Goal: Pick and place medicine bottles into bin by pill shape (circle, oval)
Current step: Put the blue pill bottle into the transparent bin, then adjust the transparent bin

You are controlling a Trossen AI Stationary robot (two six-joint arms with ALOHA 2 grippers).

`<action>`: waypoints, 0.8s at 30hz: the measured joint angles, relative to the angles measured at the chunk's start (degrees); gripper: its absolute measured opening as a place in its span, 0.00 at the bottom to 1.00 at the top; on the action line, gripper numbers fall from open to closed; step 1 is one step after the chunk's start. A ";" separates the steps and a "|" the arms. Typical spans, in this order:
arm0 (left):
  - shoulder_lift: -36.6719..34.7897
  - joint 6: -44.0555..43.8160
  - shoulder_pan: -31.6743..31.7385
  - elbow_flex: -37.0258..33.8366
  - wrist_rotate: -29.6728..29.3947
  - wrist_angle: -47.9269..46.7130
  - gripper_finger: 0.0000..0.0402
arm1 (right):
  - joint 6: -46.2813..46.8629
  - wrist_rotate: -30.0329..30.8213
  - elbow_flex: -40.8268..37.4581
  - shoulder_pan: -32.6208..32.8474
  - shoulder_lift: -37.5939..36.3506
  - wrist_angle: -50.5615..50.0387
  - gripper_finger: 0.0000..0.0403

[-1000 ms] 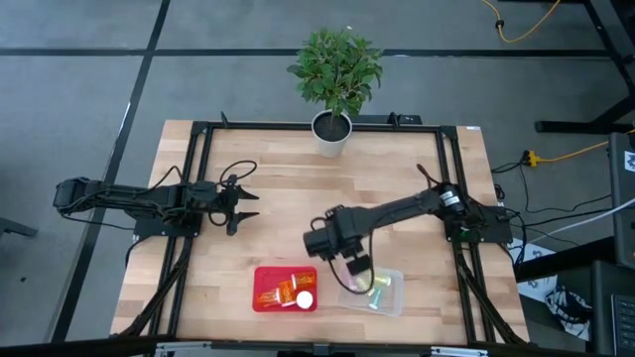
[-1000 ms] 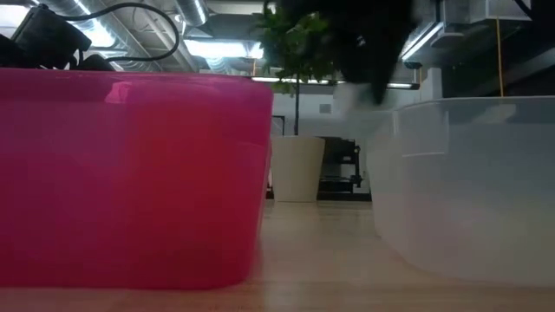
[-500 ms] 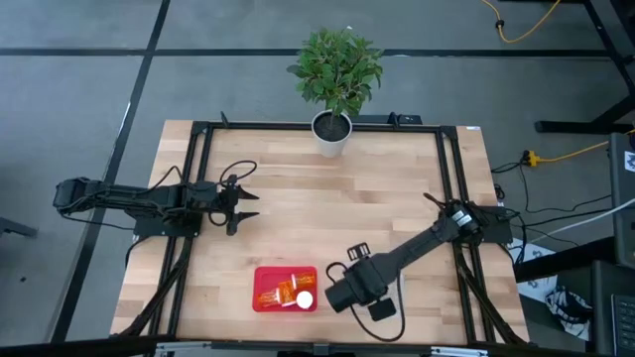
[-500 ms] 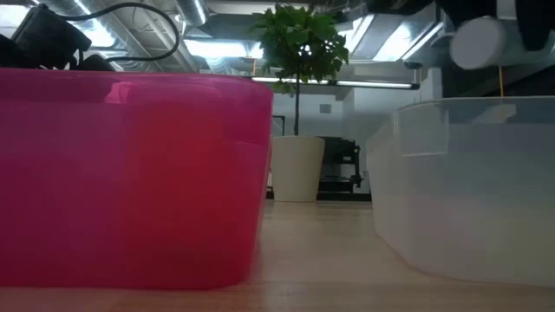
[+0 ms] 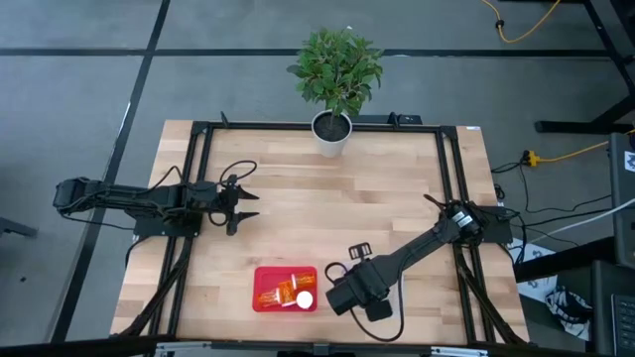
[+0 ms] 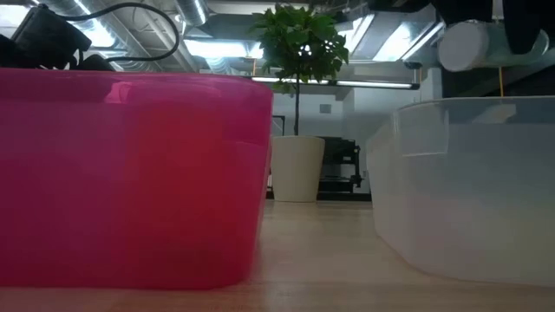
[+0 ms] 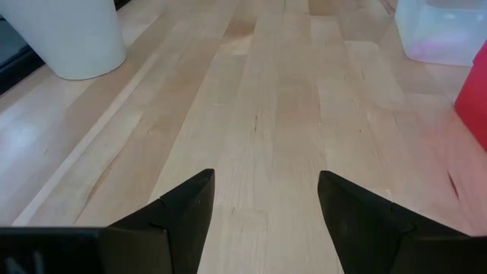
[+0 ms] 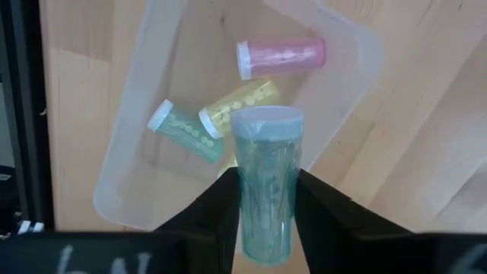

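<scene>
My right gripper (image 8: 265, 190) is shut on a teal bottle (image 8: 265, 183) above a clear bin (image 8: 137, 152). Its arm covers most of that bin in the high view (image 5: 369, 297). A pink bottle (image 8: 281, 57), a yellow bottle (image 8: 237, 106) and a green bottle (image 8: 186, 131) lie on the clear bin's floor. A red bin (image 5: 286, 289) beside it holds orange bottles with white caps. In the low view the held bottle (image 6: 464, 45) shows above the clear bin's rim (image 6: 468, 108). My left gripper (image 5: 248, 205) is open and empty over the left of the table. My right gripper pinches the teal bottle's body (image 8: 262, 217) between its two fingers (image 8: 221, 209), which stand on its two sides. The bottle lies across the fingers, with its capped end (image 8: 266, 118) toward the wrist camera. It is lifted clear above the clear bin.
A white pot (image 5: 332, 132) with a green plant stands at the table's far edge. Black frame rails (image 5: 193, 178) run along the table's left and right sides. Bare wood (image 7: 289, 114) lies in front of my left gripper.
My right gripper has swung from the far side of the clear bin toward the table's near edge. It now sits over the bin with the teal bottle. In the last half second it has shifted only slightly.
</scene>
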 joint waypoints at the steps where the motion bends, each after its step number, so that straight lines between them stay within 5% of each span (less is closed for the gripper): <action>1: 0.00 -0.02 0.01 0.01 0.00 0.02 0.57 | -0.04 0.04 0.00 0.00 0.00 0.43 0.30; 11: 0.00 -0.15 0.01 0.01 0.00 0.02 0.57 | -0.19 0.02 0.00 0.00 0.00 0.70 0.53; 24: -0.01 0.04 0.01 0.00 0.00 0.02 0.57 | 3.74 2.17 -0.52 0.34 -0.87 -0.98 0.56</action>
